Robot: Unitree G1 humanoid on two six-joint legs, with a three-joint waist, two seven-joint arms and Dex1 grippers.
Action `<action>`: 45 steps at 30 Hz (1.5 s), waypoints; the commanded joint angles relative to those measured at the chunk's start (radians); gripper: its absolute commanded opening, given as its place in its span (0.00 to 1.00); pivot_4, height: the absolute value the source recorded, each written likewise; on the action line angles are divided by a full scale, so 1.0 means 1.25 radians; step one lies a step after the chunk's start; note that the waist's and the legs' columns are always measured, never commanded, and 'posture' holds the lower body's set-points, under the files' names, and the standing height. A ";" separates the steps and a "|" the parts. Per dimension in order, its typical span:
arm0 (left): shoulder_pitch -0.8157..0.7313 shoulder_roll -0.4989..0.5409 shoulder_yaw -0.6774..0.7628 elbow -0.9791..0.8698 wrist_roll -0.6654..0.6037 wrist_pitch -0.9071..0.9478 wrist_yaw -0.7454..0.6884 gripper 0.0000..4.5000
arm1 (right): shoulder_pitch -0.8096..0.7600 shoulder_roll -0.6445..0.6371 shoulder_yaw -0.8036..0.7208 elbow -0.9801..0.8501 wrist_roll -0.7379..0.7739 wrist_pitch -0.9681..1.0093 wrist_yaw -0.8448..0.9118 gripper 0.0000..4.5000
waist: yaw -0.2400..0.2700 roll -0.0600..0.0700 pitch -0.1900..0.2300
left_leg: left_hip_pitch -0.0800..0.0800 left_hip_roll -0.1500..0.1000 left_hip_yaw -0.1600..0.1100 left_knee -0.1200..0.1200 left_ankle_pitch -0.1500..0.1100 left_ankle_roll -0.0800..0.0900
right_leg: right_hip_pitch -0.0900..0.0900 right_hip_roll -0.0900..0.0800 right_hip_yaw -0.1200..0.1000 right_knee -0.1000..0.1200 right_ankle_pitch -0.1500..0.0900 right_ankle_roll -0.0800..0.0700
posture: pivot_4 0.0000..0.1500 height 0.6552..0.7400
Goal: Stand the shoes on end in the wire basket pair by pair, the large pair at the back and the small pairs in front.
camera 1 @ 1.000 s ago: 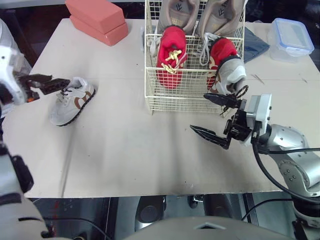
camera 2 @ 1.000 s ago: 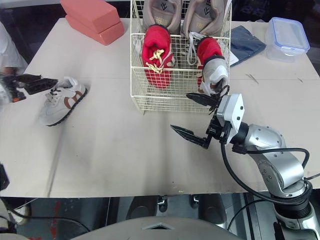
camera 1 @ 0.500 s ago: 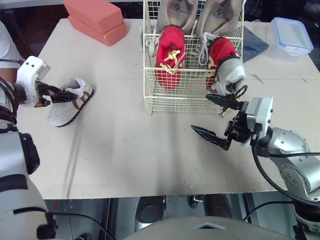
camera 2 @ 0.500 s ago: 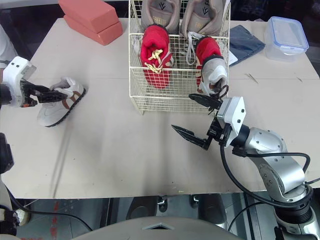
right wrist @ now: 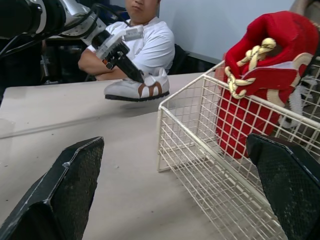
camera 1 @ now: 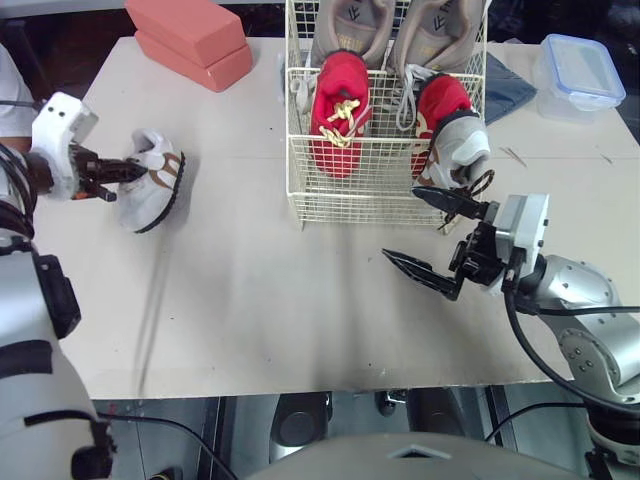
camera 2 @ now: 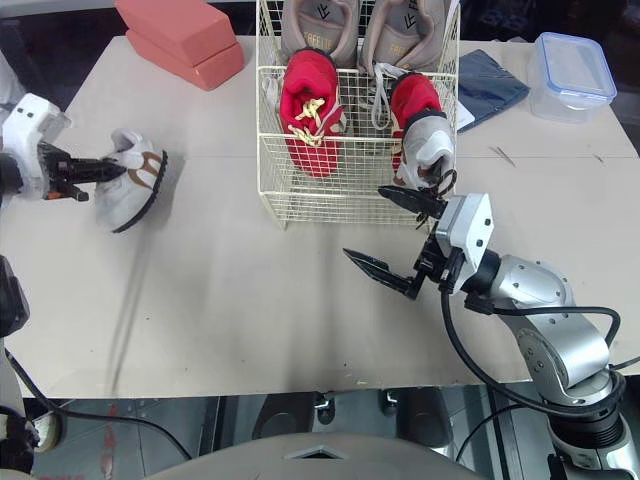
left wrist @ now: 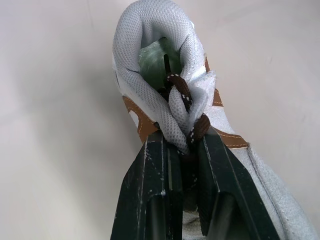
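Small shoe: white-grey mesh upper, tan-brown side panels, brown laces, dark outsole edge. It is held near the left edge of the worktop, tilted; the right wrist view shows it clear of the surface with a shadow beneath it. Left gripper: its 2 black fingers are clenched on the shoe's tongue and laces just below the padded collar, with almost no gap between them. Right gripper: fully spread and holding nothing, it hangs over the worktop just off the front right corner of the wire basket, one finger tip near the basket's front wall. The finger pads have a fine cross-hatched texture. The basket is cream-coated wire grid, rectangular, at the back centre of the worktop. The back compartment holds the large grey-beige pair standing on end; the front compartment holds the red pair, also on end, with yellow laces on one shoe and the small held shoe's white-grey mate standing in front of the other. Also present: 2 stacked salmon-pink blocks at the back left corner, a clear lidded plastic box at the back right, and a dark blue cloth between basket and box. A person in a white shirt sits beyond the worktop.
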 commanded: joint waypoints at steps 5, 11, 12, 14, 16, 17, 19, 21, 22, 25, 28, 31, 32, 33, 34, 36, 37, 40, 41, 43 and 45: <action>0.049 0.009 0.235 -0.267 -0.251 -0.034 -0.037 0.02 | -0.008 0.005 -0.054 -0.020 0.044 -0.025 0.002 1.00 | -0.001 -0.001 0.000 | -0.001 0.000 -0.001 0.001 0.000 0.000 | 0.000 0.000 0.000 0.000 0.001 -0.002 | 1.00 0.36; 0.342 -0.131 0.420 -0.901 -0.505 0.202 0.141 0.02 | -0.051 -0.004 -0.069 0.022 0.067 -0.026 0.031 1.00 | -0.013 0.000 0.000 | 0.001 0.001 -0.001 0.001 0.000 0.000 | 0.000 -0.002 0.004 0.001 0.001 -0.002 | 1.00 0.36; 0.375 -0.167 0.438 -0.994 -0.539 0.245 0.204 0.02 | -0.057 -0.005 -0.073 0.029 0.072 -0.026 0.035 1.00 | -0.013 -0.001 0.000 | 0.000 0.001 -0.002 0.001 0.000 0.000 | 0.001 -0.002 0.004 0.001 0.002 -0.002 | 1.00 0.36; 0.441 -0.210 0.428 -1.147 -0.551 0.274 0.285 0.02 | -0.065 -0.006 -0.077 0.041 0.077 -0.028 0.043 1.00 | -0.011 -0.001 0.000 | 0.000 0.000 -0.003 0.002 0.000 0.000 | 0.001 -0.002 0.003 0.001 0.002 -0.002 | 1.00 0.36; 0.473 -0.268 0.419 -1.268 -0.574 0.303 0.390 0.02 | -0.071 -0.006 -0.081 0.051 0.082 -0.030 0.049 1.00 | -0.011 -0.001 0.000 | 0.001 0.000 -0.003 0.001 0.000 0.000 | 0.002 -0.002 0.003 0.001 0.002 -0.002 | 1.00 0.36; 0.490 -0.293 0.405 -1.329 -0.571 0.312 0.440 0.02 | -0.074 -0.007 -0.083 0.055 0.083 -0.031 0.052 1.00 | -0.009 -0.001 0.000 | 0.001 0.000 -0.003 0.001 0.000 0.000 | 0.002 -0.002 0.003 0.000 0.002 -0.002 | 1.00 0.36; 0.512 -0.341 0.387 -1.418 -0.591 0.317 0.501 0.02 | -0.078 -0.009 -0.084 0.062 0.084 -0.033 0.059 1.00 | -0.007 0.000 0.000 | 0.002 0.000 -0.003 0.001 0.000 0.000 | 0.004 -0.002 0.003 0.000 0.002 -0.002 | 1.00 0.36; 0.529 -0.401 0.363 -1.497 -0.617 0.340 0.586 0.02 | -0.082 -0.010 -0.086 0.068 0.087 -0.033 0.062 1.00 | -0.005 0.000 0.000 | 0.003 0.000 -0.003 0.001 0.000 0.000 | 0.005 -0.001 0.003 0.000 0.002 -0.002 | 1.00 0.36; 0.538 -0.428 0.346 -1.526 -0.619 0.340 0.621 0.02 | -0.084 -0.009 -0.085 0.070 0.087 -0.033 0.062 1.00 | -0.003 0.000 0.000 | 0.004 0.000 -0.003 0.001 0.000 0.000 | 0.005 -0.001 0.002 0.000 0.002 -0.002 | 1.00 0.36; 0.568 -0.469 0.289 -1.585 -0.568 0.317 0.686 0.02 | -0.092 -0.005 -0.083 0.078 0.084 -0.035 0.062 1.00 | 0.001 0.000 0.000 | 0.005 0.000 -0.003 0.001 0.000 0.000 | 0.007 -0.001 0.003 0.000 0.002 -0.002 | 1.00 0.36; 0.598 -0.485 0.222 -1.623 -0.500 0.296 0.741 0.02 | -0.094 0.000 -0.081 0.079 0.082 -0.036 0.057 1.00 | 0.002 0.000 0.000 | 0.005 0.000 -0.003 0.001 0.000 0.000 | 0.007 -0.001 0.003 0.000 0.002 -0.002 | 1.00 0.36; 0.636 -0.487 0.158 -1.643 -0.413 0.245 0.764 0.02 | -0.093 0.001 -0.080 0.076 0.081 -0.036 0.053 1.00 | 0.002 0.000 0.000 | 0.005 0.000 -0.003 0.001 0.000 0.000 | 0.007 -0.001 0.003 0.000 0.002 -0.002 | 1.00 0.36; 0.650 -0.489 0.140 -1.642 -0.390 0.229 0.767 0.02 | -0.092 0.002 -0.080 0.075 0.080 -0.036 0.052 1.00 | 0.002 0.000 0.000 | 0.005 0.000 -0.003 0.001 0.000 0.000 | 0.007 -0.001 0.003 0.000 0.002 -0.002 | 1.00 0.36; 0.663 -0.490 0.122 -1.636 -0.363 0.203 0.767 0.02 | -0.091 0.003 -0.080 0.075 0.079 -0.036 0.051 1.00 | 0.002 0.000 0.000 | 0.005 0.000 -0.003 0.001 0.000 0.000 | 0.007 -0.001 0.003 0.000 0.002 -0.002 | 1.00 0.36; 0.676 -0.491 0.104 -1.622 -0.330 0.157 0.763 0.02 | -0.091 0.005 -0.079 0.074 0.078 -0.036 0.050 1.00 | 0.002 0.000 0.000 | 0.005 0.000 -0.003 0.001 0.000 0.000 | 0.007 -0.001 0.003 0.000 0.002 -0.002 | 1.00 0.36; 0.696 -0.506 0.078 -1.583 -0.267 0.047 0.759 0.02 | -0.091 0.008 -0.079 0.072 0.077 -0.036 0.046 1.00 | 0.002 0.001 0.000 | 0.005 0.000 -0.003 0.001 0.000 0.000 | 0.007 -0.001 0.002 0.000 0.002 -0.002 | 1.00 0.36; 0.704 -0.516 0.068 -1.568 -0.249 0.009 0.759 0.02 | -0.090 0.008 -0.079 0.071 0.077 -0.036 0.045 1.00 | 0.003 0.001 0.000 | 0.005 0.000 -0.003 0.001 0.000 0.000 | 0.007 -0.001 0.002 -0.001 0.002 -0.002 | 1.00 0.36; 0.731 -0.552 0.045 -1.537 -0.209 -0.077 0.767 0.02 | -0.086 0.006 -0.084 0.067 0.080 -0.034 0.043 1.00 | 0.003 0.001 0.000 | 0.005 0.000 -0.004 0.001 0.000 0.000 | 0.007 -0.001 0.002 -0.001 0.001 -0.002 | 1.00 0.36; 0.740 -0.557 0.036 -1.526 -0.193 -0.110 0.762 0.02 | -0.085 0.006 -0.085 0.066 0.081 -0.033 0.043 1.00 | 0.003 0.001 0.000 | 0.005 0.000 -0.004 0.001 0.000 0.000 | 0.007 -0.001 0.002 -0.001 0.002 -0.002 | 1.00 0.36; 0.757 -0.585 0.017 -1.505 -0.171 -0.174 0.769 0.02 | -0.083 0.006 -0.084 0.063 0.082 -0.032 0.041 1.00 | 0.003 0.001 0.000 | 0.004 0.000 -0.004 0.001 0.000 0.000 | 0.007 -0.001 0.002 -0.001 0.002 -0.002 | 1.00 0.36; 0.769 -0.616 0.002 -1.484 -0.153 -0.233 0.781 0.02 | -0.083 0.007 -0.082 0.061 0.084 -0.030 0.038 1.00 | 0.003 0.001 0.000 | 0.004 0.000 -0.004 0.001 0.000 0.000 | 0.007 -0.001 0.002 -0.001 0.002 -0.002 | 1.00 0.36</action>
